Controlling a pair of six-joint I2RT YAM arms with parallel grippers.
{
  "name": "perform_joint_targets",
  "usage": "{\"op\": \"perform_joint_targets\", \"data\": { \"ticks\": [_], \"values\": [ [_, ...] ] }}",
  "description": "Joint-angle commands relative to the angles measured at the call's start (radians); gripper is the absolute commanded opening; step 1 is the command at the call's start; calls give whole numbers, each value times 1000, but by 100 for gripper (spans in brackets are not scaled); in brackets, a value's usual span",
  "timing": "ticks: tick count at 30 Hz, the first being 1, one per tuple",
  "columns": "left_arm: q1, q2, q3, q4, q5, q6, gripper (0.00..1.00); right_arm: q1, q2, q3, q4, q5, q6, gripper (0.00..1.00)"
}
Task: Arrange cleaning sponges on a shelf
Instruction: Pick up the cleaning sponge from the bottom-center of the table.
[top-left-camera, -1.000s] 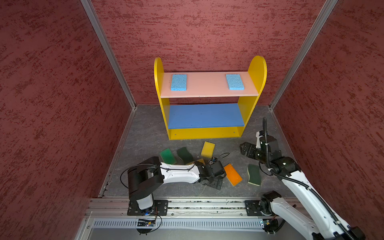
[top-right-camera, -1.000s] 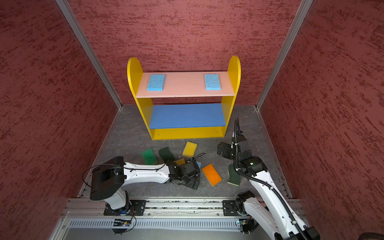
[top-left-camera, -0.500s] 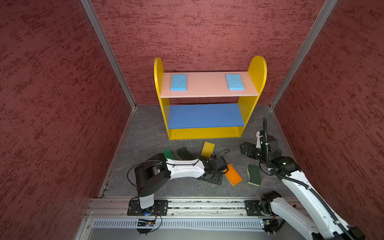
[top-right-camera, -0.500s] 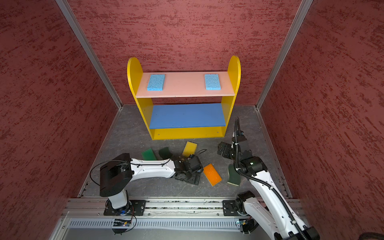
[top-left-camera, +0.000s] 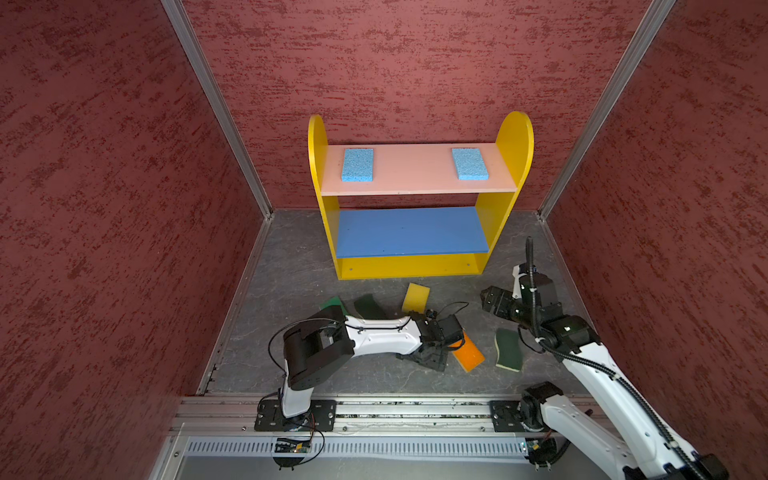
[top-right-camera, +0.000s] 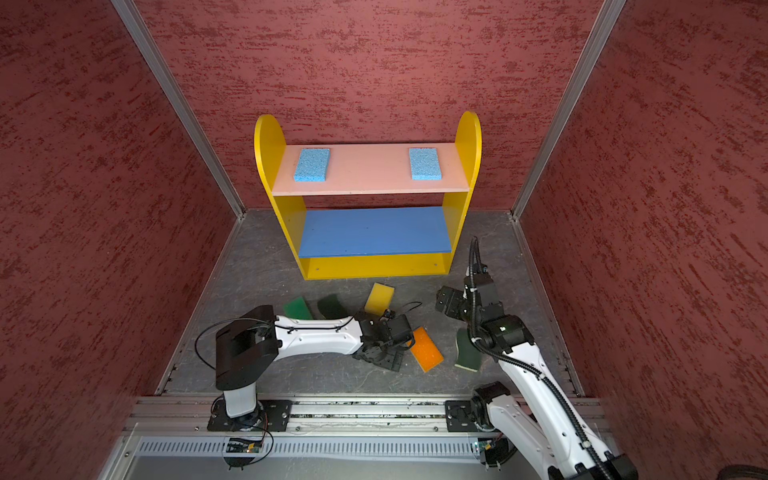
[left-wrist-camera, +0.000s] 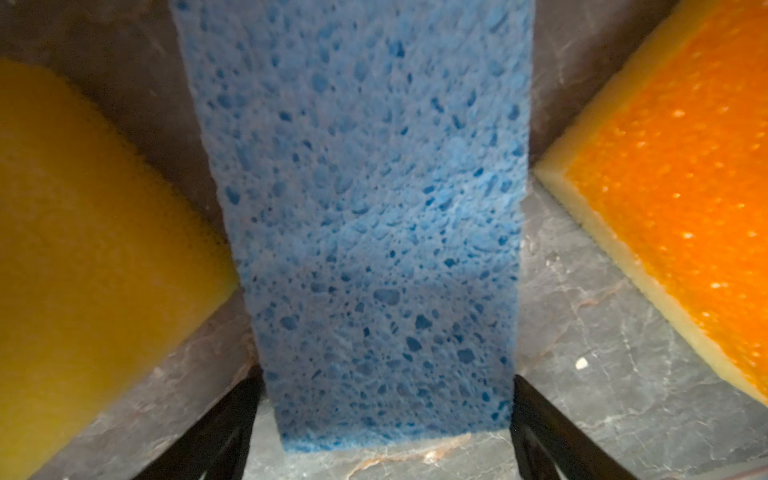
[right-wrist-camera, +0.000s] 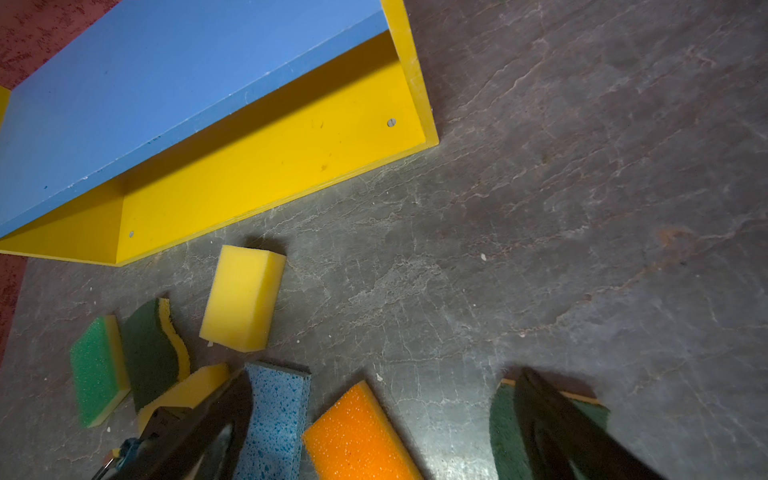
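Note:
The shelf (top-left-camera: 415, 266) stands at the back with two light blue sponges (top-left-camera: 357, 164) (top-left-camera: 469, 163) on its pink top board. My left gripper (left-wrist-camera: 388, 415) is down at the floor, open, one finger (left-wrist-camera: 237, 415) on each side of a third light blue sponge (left-wrist-camera: 365, 208) lying flat. Beside it lie a yellow sponge (left-wrist-camera: 83, 249) and an orange-topped sponge (left-wrist-camera: 673, 187). In both top views the left gripper (top-left-camera: 428, 357) hides the blue sponge. My right gripper (top-left-camera: 492, 301) hovers open and empty above the floor, right of the sponges.
On the floor lie another yellow sponge (top-left-camera: 415, 298), a bright green sponge (top-left-camera: 332, 305), a dark green wavy sponge (top-left-camera: 368, 306) and a second dark green one (top-left-camera: 509, 349) under the right arm. Red walls close in on three sides. The blue middle board (top-left-camera: 411, 232) is bare.
The left arm has shifted and turned a little, its gripper staying low over the blue sponge, now straddling it. The right arm has not moved.

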Motion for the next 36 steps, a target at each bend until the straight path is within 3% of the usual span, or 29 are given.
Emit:
{"op": "perform_joint_targets", "data": {
  "ticks": [1, 16, 36],
  "values": [
    [-2, 48, 24, -28, -11, 0, 93, -8, -17, -6, 33, -12, -6, 99],
    [-2, 120, 105, -101, -26, -25, 89, -16, -36, -23, 36, -15, -25, 99],
    [6, 104, 74, -102, -33, -33, 69, -24, -28, -34, 58, -43, -24, 99]
  ]
}}
